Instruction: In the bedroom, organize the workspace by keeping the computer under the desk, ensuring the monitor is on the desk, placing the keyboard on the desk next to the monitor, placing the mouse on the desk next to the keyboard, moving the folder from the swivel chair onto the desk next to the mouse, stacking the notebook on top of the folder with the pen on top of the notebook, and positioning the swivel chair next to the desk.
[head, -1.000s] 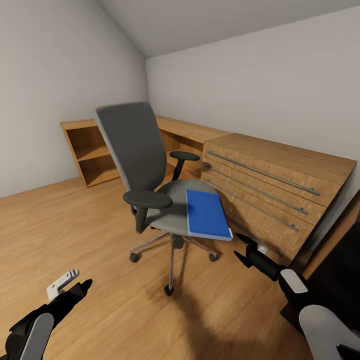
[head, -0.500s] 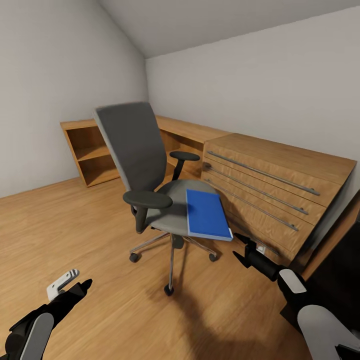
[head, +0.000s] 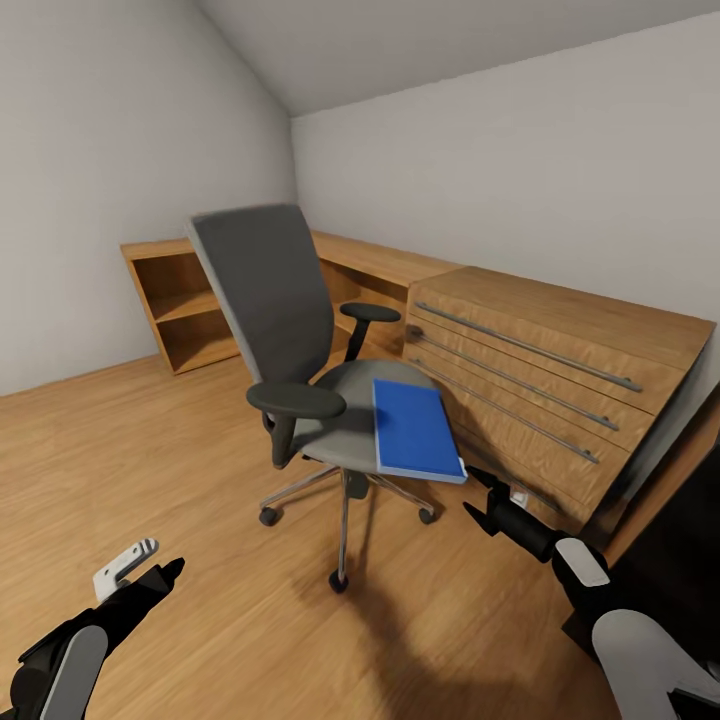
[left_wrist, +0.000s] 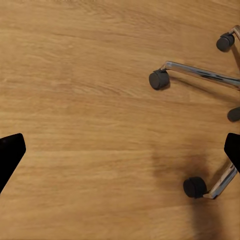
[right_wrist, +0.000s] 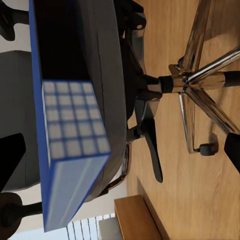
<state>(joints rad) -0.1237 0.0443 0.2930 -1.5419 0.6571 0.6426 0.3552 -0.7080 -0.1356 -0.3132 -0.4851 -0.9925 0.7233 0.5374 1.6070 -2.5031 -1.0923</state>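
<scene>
The right gripper (head: 478, 507) hangs with its fingers spread and empty, just below the flat bright-blue folder with white page edges (head: 414, 430). The left gripper (head: 150, 570) is also spread wide, over the wooden floor (head: 150, 450). The folder lies at the front edge of the seat of the grey padded swivel chair with chrome base (head: 300, 370), one corner past the edge; it looks light and stiff, so I would pinch this overhanging corner.

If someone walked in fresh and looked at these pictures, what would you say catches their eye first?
The bright-blue folder stands out first, lying on the grey seat of the swivel chair with one corner jutting past the seat's front edge. The right gripper sits just below that corner, fingers open and apart from it. Behind the chair, a light wooden drawer chest lines the wall.
</scene>
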